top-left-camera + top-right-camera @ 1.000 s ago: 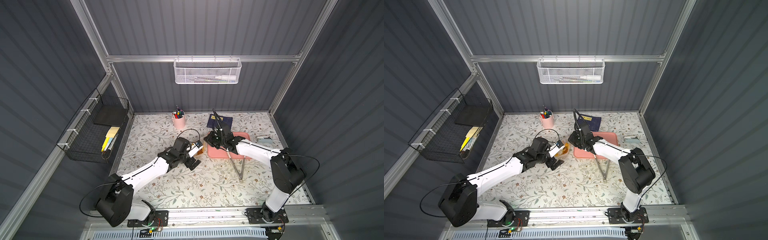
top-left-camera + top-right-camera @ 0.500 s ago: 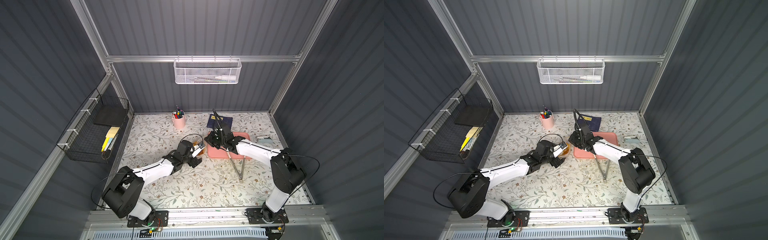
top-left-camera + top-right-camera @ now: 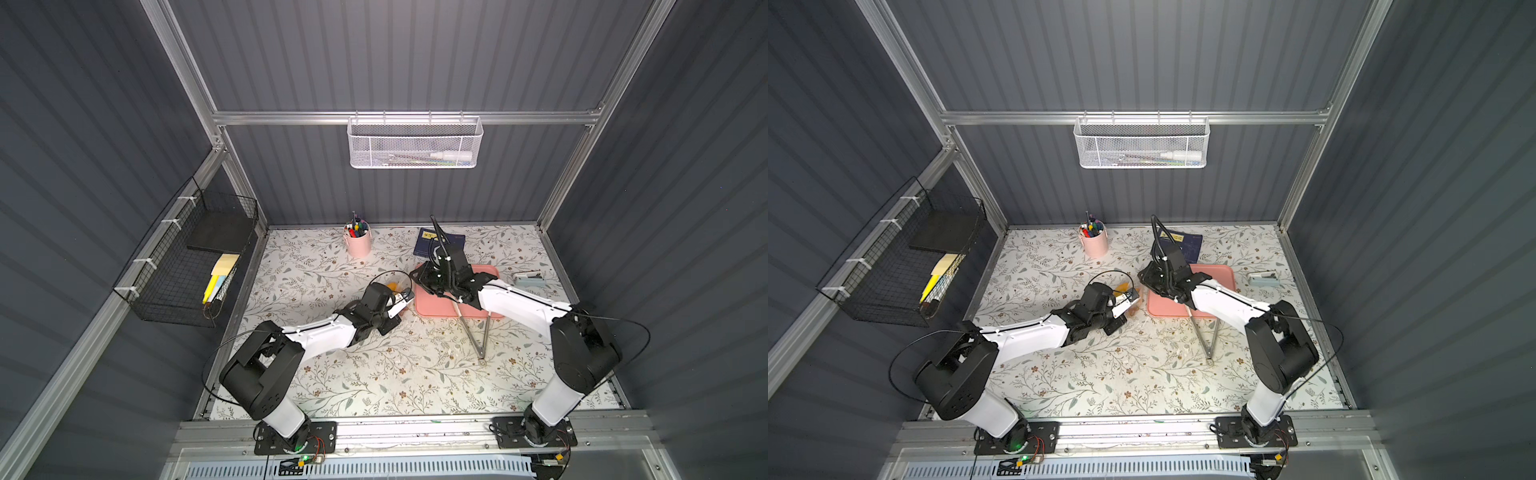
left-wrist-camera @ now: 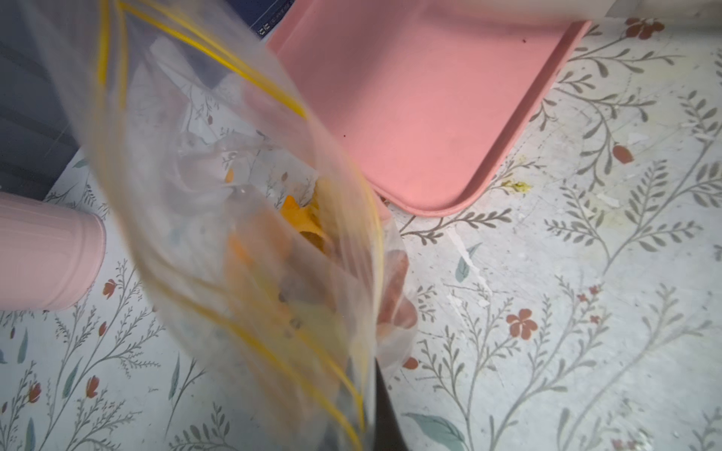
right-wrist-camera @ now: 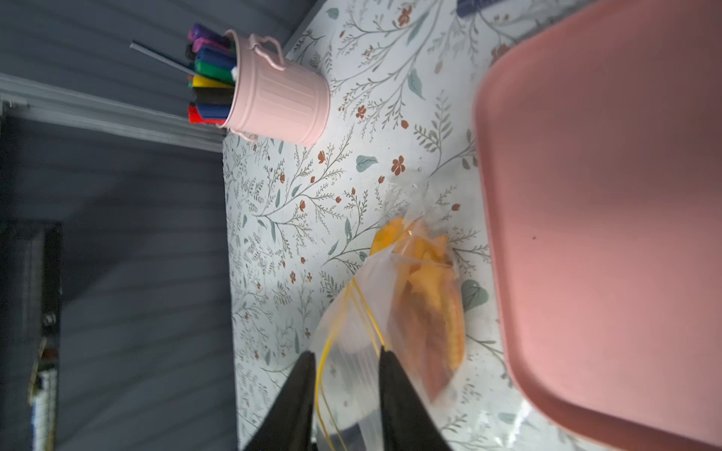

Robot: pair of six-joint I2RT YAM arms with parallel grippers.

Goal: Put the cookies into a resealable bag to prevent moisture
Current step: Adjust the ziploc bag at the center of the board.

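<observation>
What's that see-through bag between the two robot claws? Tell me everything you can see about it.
The resealable bag is thin, clear, crinkly plastic with yellow zip lines along its mouth. Orange-yellow cookies are bunched in its far end, low over the floral table, beside the pink tray. Its mouth end is raised. The left gripper looks shut on its rim. The right gripper has its jaws apart, one on either side of the zip edge.
</observation>
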